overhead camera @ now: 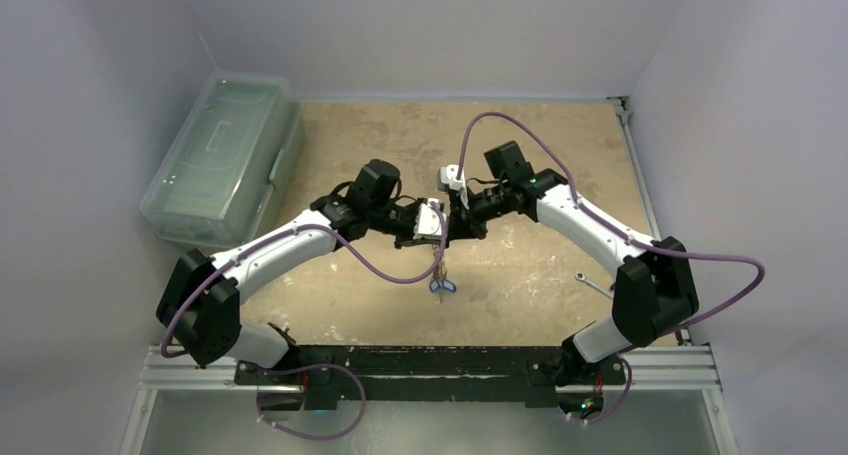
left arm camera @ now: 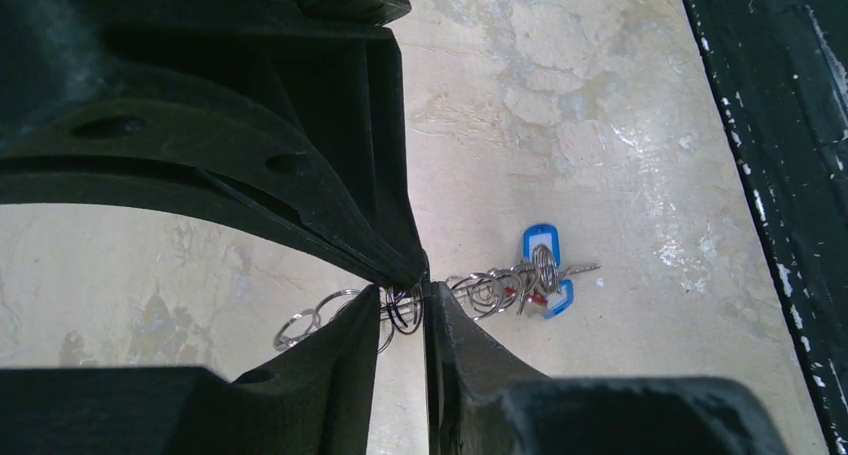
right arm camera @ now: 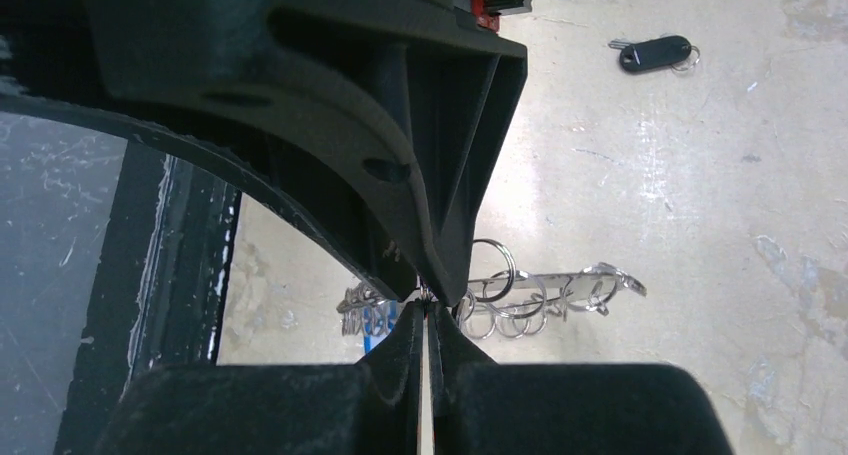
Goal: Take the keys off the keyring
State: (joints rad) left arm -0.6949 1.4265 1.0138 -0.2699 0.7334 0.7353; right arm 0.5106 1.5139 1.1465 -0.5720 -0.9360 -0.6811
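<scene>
Apparently only the right jaws pinch the keyring (left arm camera: 400, 310), keys (left arm camera: 520, 285) dangling.

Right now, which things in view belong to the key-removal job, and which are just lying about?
Part of the job:
- keyring, pinched in the right gripper
- keys hanging from it
- left gripper, at the small rings beside the other grip

Just lying about:
- spanner on the table, right side
- clear plastic box, far left
- black key fob, lying apart on the table

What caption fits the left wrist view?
Left claw closing on the keyring's small rings above the table, keys dangling alongside.
</scene>
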